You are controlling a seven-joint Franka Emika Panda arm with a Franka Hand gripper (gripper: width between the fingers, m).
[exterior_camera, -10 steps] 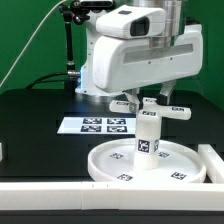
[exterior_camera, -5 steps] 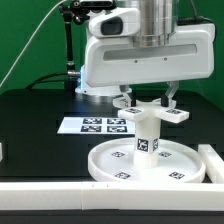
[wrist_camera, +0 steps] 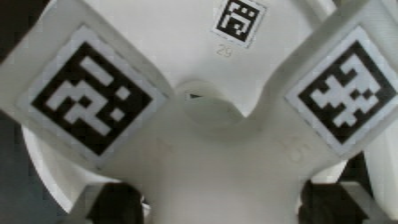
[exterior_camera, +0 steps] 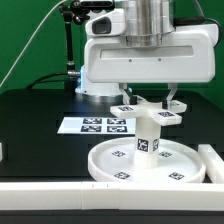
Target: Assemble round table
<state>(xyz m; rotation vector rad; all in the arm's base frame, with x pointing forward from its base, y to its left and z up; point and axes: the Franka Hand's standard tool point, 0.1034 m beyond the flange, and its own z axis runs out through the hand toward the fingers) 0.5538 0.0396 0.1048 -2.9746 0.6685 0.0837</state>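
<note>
The large rimmed round disc (exterior_camera: pixel 176 160) lies flat on the black table. The short thick cylinder leg (exterior_camera: pixel 149 137) stands upright at its centre. The cross-shaped base piece (exterior_camera: pixel 148 110) sits on top of the leg, its tagged arms spread out. My gripper (exterior_camera: pixel 148 100) comes straight down from above and is shut on the base piece, one finger on each side. In the wrist view the base piece (wrist_camera: pixel 214 110) fills the picture with its tagged arms, and my gripper (wrist_camera: pixel 222 205) has a dark fingertip (wrist_camera: pixel 107 200) on either side of the white centre.
The marker board (exterior_camera: pixel 103 125) lies on the table to the exterior view's left of the disc. A white border frame (exterior_camera: pixel 212 160) runs along the front and the exterior view's right. A black stand (exterior_camera: pixel 68 50) rises at the back left.
My wrist has turned about its vertical axis, and the cross-shaped base piece has turned with it on top of the leg. The disc and leg stay in place.
</note>
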